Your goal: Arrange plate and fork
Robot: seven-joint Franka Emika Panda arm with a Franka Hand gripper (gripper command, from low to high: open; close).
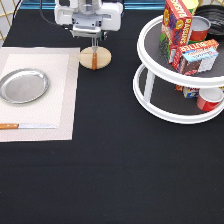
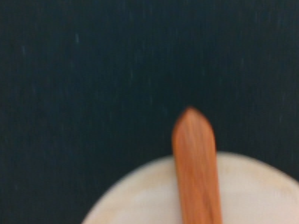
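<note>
- Meanwhile, well off to the exterior view's left of the gripper (image 1: 94,44) and lower down, a round, shiny silver plate (image 1: 23,85) with a raised rim is seen lying on a pale woven placemat (image 1: 61,115), evidently already laid as a setting.
- Below the plate, a knife (image 1: 27,126) with a wooden handle and a flat blade is laid along the mat's lower edge.
- Directly beneath the gripper, the fork (image 1: 94,59) is found resting across a round tan wooden coaster (image 1: 102,59); whether it is clasped cannot be told.
- Its orange-brown handle tip (image 2: 194,150) is shown tapering over black cloth.
- Far to the gripper's right, boxes and cans are stacked on a white two-tier turntable (image 1: 150,95).
</note>
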